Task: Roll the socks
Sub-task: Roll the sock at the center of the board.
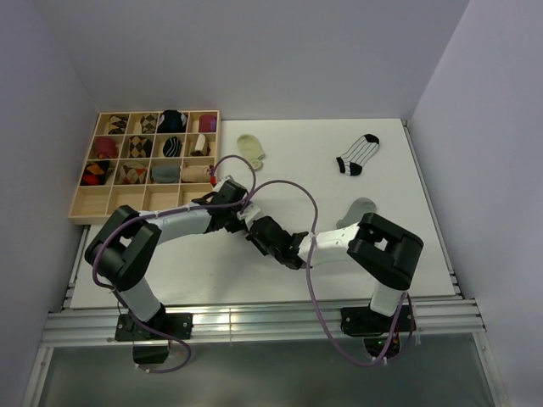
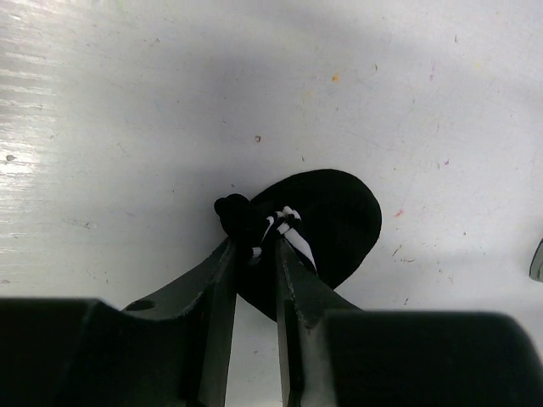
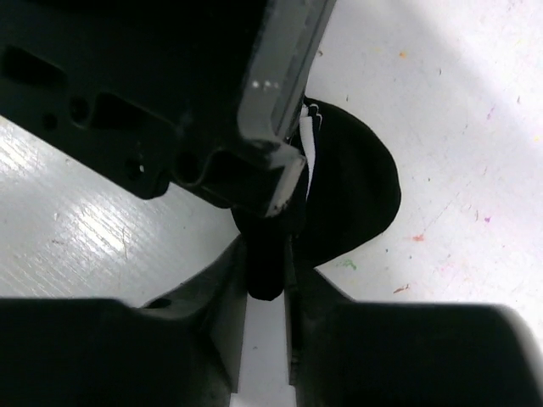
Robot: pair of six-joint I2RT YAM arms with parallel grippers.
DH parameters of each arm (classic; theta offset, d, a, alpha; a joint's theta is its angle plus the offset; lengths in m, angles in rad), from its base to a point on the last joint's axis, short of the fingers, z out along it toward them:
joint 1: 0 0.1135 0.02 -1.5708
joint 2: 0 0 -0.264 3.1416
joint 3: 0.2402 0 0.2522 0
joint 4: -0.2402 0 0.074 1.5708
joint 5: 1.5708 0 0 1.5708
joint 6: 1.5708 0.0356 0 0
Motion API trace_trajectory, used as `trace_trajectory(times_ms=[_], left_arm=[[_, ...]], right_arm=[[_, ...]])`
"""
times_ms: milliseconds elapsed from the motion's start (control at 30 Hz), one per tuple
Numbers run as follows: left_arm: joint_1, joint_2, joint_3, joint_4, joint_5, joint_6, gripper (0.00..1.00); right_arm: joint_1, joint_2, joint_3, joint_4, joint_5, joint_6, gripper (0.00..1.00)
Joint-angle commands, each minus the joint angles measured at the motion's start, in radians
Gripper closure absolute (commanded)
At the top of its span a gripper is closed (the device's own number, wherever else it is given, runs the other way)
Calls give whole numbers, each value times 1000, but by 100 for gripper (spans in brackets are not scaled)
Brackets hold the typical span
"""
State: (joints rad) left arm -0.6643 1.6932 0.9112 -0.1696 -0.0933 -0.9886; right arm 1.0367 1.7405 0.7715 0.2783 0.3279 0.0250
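A black sock with white stripes (image 2: 335, 212) lies bunched on the white table between my two grippers. In the left wrist view my left gripper (image 2: 254, 248) is shut on the sock's bunched edge. In the right wrist view my right gripper (image 3: 268, 254) is shut on a black fold of the same sock (image 3: 356, 191), with the left gripper's body just above it. In the top view the left gripper (image 1: 237, 209) and the right gripper (image 1: 261, 231) meet at the table's middle and hide the sock.
A wooden compartment tray (image 1: 92, 206) holding several rolled socks stands at the back left. A cream sock (image 1: 252, 151), a black-and-white striped sock (image 1: 357, 154) and a grey-green sock (image 1: 356, 209) lie loose on the table (image 1: 424, 246).
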Motion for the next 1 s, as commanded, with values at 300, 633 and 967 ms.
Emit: trace_trajectory(times_ms=[300,633,967], left_arm=[[-4,-163,-69,10,-72,22,41],[-4,-362,-227,102,-135,-47,25],[-4,-281,-252,142,-71,-100,18]], right_arm=[[-182,-41,29,-112,-445,153,100],[-369,98,150,-215,-956,286,100],[-494,274,170,-62,-1274,526,100]])
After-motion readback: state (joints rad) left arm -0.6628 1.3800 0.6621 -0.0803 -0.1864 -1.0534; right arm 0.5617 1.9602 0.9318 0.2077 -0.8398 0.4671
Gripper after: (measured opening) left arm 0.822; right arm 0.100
